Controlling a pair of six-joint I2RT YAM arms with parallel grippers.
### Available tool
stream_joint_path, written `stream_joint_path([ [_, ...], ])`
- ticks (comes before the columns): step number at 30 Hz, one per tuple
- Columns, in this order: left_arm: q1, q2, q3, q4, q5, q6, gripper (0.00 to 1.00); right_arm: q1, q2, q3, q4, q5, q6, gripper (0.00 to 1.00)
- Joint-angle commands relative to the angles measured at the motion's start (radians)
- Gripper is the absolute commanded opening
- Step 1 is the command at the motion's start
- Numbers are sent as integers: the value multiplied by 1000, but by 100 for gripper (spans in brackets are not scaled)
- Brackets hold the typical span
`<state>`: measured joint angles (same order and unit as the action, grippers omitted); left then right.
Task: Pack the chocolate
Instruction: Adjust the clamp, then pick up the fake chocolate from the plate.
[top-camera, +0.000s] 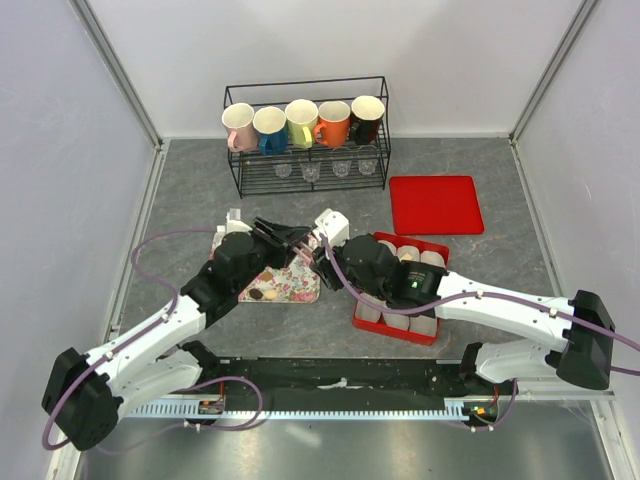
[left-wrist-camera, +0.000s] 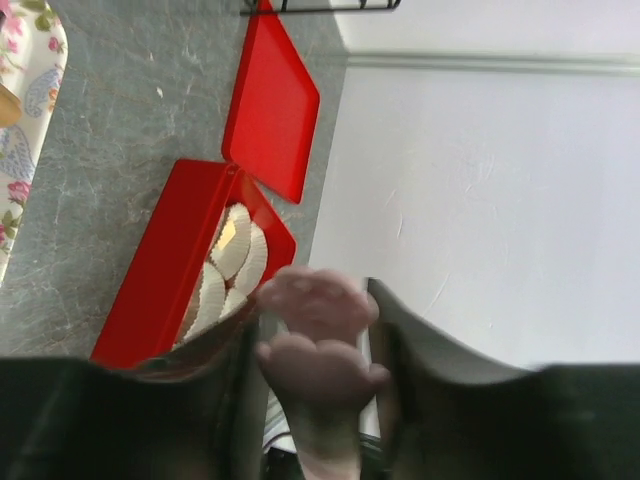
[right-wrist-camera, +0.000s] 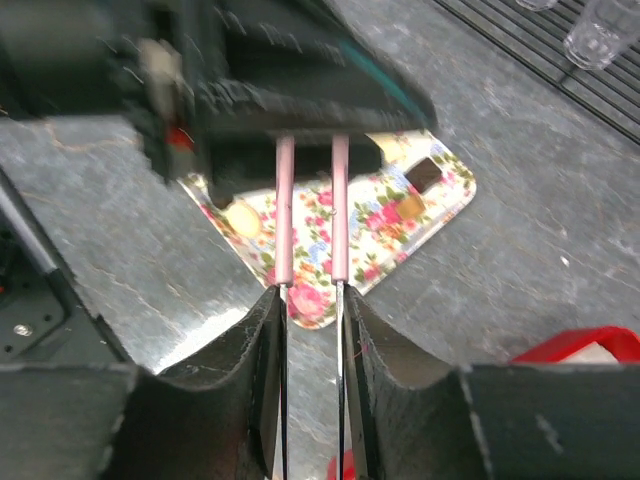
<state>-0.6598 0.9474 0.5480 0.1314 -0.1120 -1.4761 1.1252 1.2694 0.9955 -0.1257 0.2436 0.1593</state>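
Right wrist: right gripper (right-wrist-camera: 311, 300) pinches pink tongs (right-wrist-camera: 285, 210)

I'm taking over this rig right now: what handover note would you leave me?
Left end effector: opening at the pink end of the tongs.
Right end effector: shut on their metal arms, by the tray.
Chocolate: mostly on the tray.
Box: open, one pale yellow chocolate visible in its cups; lid lies beyond it.
Done: one chocolate packed.
Left: tong chocolate into cups, fit lid.
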Motion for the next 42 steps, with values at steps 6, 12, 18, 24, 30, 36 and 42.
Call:
stream_joint_path([
  [6,6,-171,113,-275,-345,474,77,1,16,46,-120,95,-35,30],
  [12,12,-237,202,-409,-481,775,77,2,65,63,-140,98,-46,30],
  [18,14,-229,325,-472,-580,1089,78,1,168,107,-141,125,-84,31],
  [24,20,-219,357,-426,-655,1365,79,-4,287,169,-143,118,-110,31],
  [30,101,-268,257,-365,-661,1392,79,-11,406,242,-166,83,-113,34],
  [36,160,-315,227,-360,-620,1372,79,-25,484,282,-183,56,-132,38],
  [42,184,-320,222,-358,-586,1356,79,-50,527,305,-187,26,-144,40],
])
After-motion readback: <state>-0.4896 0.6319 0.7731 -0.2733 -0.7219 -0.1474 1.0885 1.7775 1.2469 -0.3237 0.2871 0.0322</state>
